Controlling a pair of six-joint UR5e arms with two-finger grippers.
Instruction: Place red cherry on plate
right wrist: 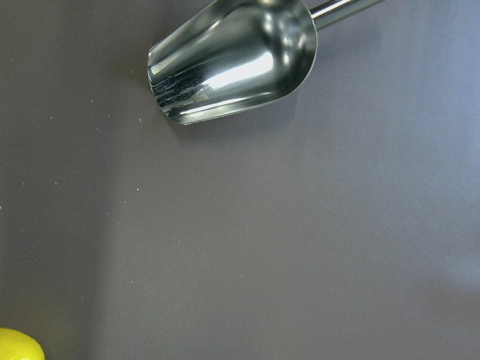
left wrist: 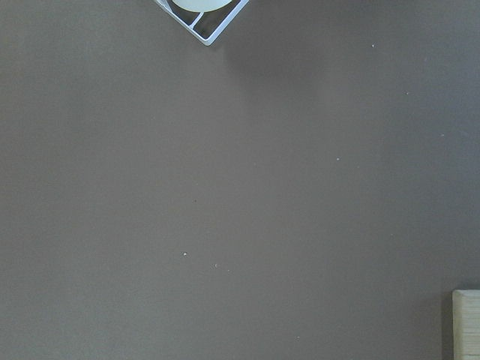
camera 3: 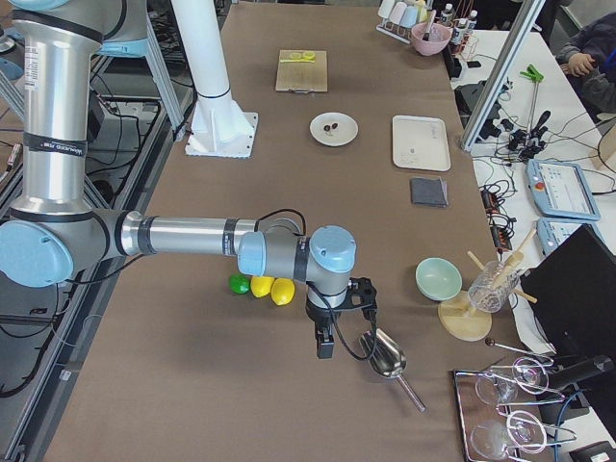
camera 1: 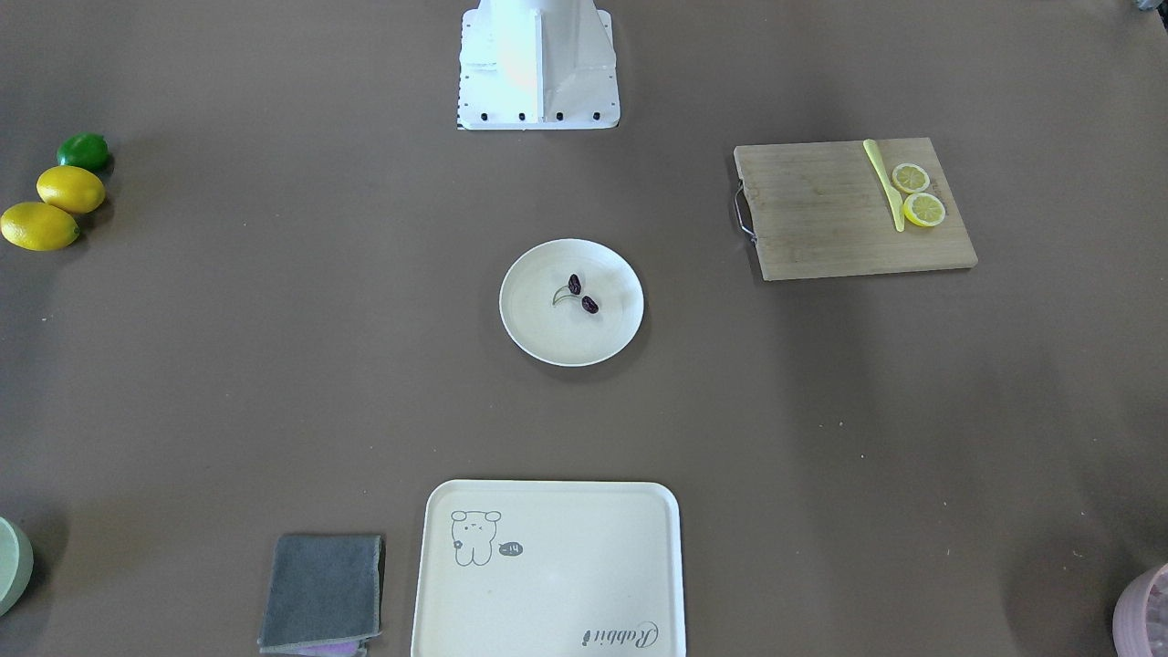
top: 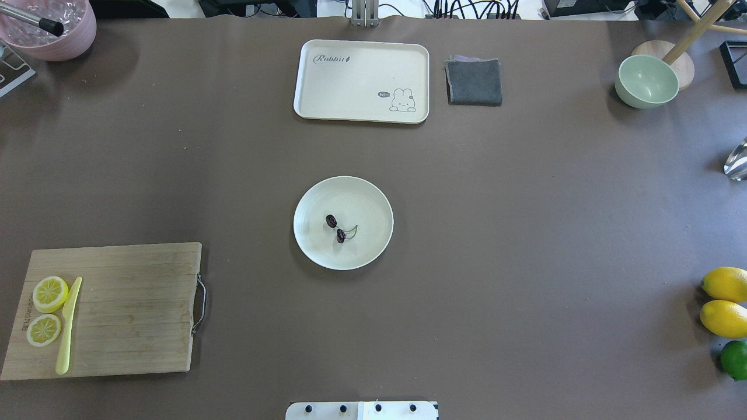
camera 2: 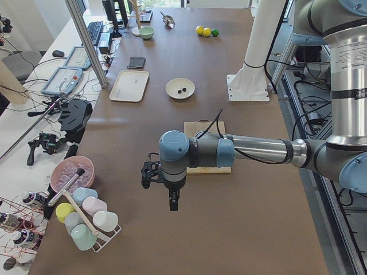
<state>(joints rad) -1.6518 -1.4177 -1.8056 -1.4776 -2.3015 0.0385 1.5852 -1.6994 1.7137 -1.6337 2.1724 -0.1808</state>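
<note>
The red cherry [camera 1: 581, 294], a pair of small dark fruits on a green forked stem, lies inside the round cream plate [camera 1: 547, 351] at the table's middle. The overhead view shows the same: the cherry [top: 337, 228] rests left of centre on the plate [top: 376, 201]. My left gripper [camera 2: 172, 203] hangs over bare table at the left end, far from the plate [camera 2: 170, 87]. My right gripper [camera 3: 325, 346] hovers at the right end beside a metal scoop [camera 3: 387, 358]. Only the side views show either gripper, so I cannot tell whether they are open or shut.
A wooden cutting board [top: 134, 315] holds two lemon slices [top: 49, 293] and a yellow knife [top: 67, 326]. At the far edge are a cream tray [top: 350, 76], a grey cloth [top: 474, 81] and a green bowl [top: 646, 80]. Lemons [top: 725, 318] and a lime [top: 735, 359] sit at the right end.
</note>
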